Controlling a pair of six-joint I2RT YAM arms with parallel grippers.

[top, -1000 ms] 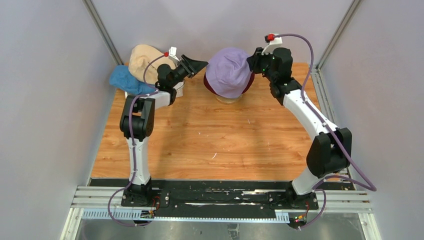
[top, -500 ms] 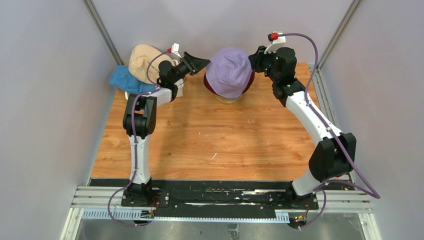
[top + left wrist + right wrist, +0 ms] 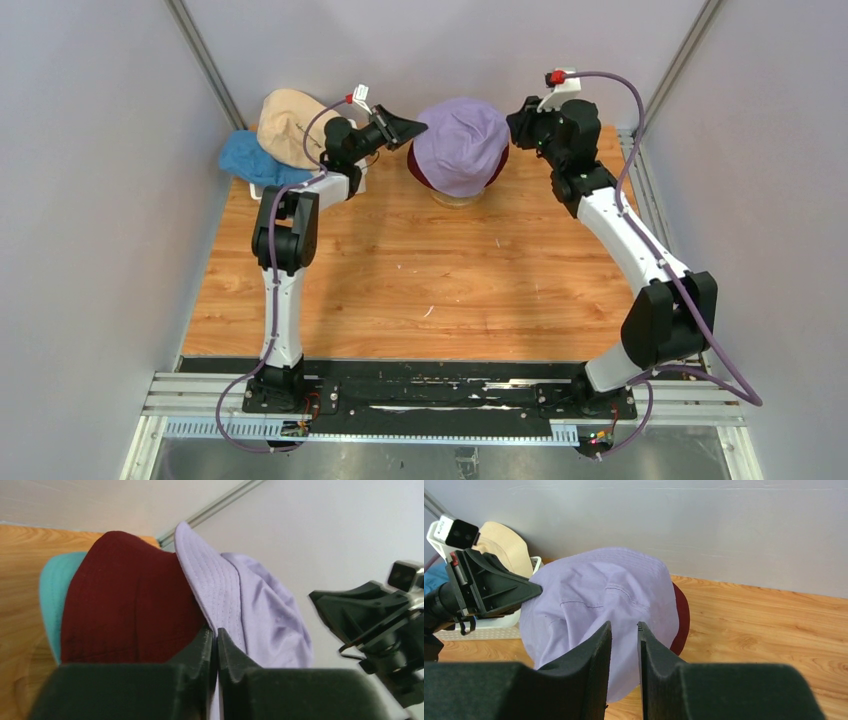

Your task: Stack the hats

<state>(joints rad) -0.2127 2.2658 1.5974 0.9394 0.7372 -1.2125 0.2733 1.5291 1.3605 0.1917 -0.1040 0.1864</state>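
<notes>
Wooden table (image 3: pixel 400 280), lavender hat (image 3: pixel 460 140) topmost

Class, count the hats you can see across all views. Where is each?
5. The lavender hat tops the centre stack, over the dark red hat and teal hat; the beige hat and blue hat lie back left. Others may be hidden.

We see the lavender hat (image 3: pixel 458 143), crumpled and tilted, topping the dark red hat (image 3: pixel 130 605). A teal hat (image 3: pixel 50 595) peeks out beneath both. Well apart to the left, the beige hat (image 3: pixel 288 125) lies against the blue hat (image 3: pixel 250 158).
</notes>
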